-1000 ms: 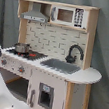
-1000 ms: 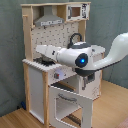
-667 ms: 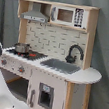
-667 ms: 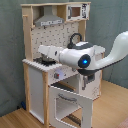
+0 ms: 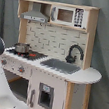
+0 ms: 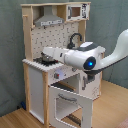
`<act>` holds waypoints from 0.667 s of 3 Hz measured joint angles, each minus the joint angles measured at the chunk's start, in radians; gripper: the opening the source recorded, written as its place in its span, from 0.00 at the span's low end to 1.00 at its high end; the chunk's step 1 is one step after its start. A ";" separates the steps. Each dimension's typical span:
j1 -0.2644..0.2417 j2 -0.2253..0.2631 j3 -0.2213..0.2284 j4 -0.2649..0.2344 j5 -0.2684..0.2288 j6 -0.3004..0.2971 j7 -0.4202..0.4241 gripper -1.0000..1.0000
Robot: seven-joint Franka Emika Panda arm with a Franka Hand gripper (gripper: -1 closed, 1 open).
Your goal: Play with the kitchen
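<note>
Jaws hidden, open or closed unclear; gripper end out of sight behind arm (image 6: 87, 60) in second exterior view, reaching toward hob (image 6: 46, 59). Tall toy kitchen (image 5: 53, 65) standing on wood floor (image 6: 112, 107) against grey curtain: white panels, pale wood frame, pot (image 5: 21, 48) on hob, grey sink (image 5: 61, 65), black faucet (image 5: 75, 52), oven door (image 6: 70, 102) hanging open.

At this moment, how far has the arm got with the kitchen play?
Done: the oven door already hangs open, seen in the second exterior view. In hand: the arm reaches in front of the kitchen toward the hob; its gripper is not visible. Left: the pot sits on the hob, and the faucet and sink look untouched.
</note>
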 joint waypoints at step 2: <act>0.065 0.113 0.001 -0.166 -0.114 -0.058 0.049 1.00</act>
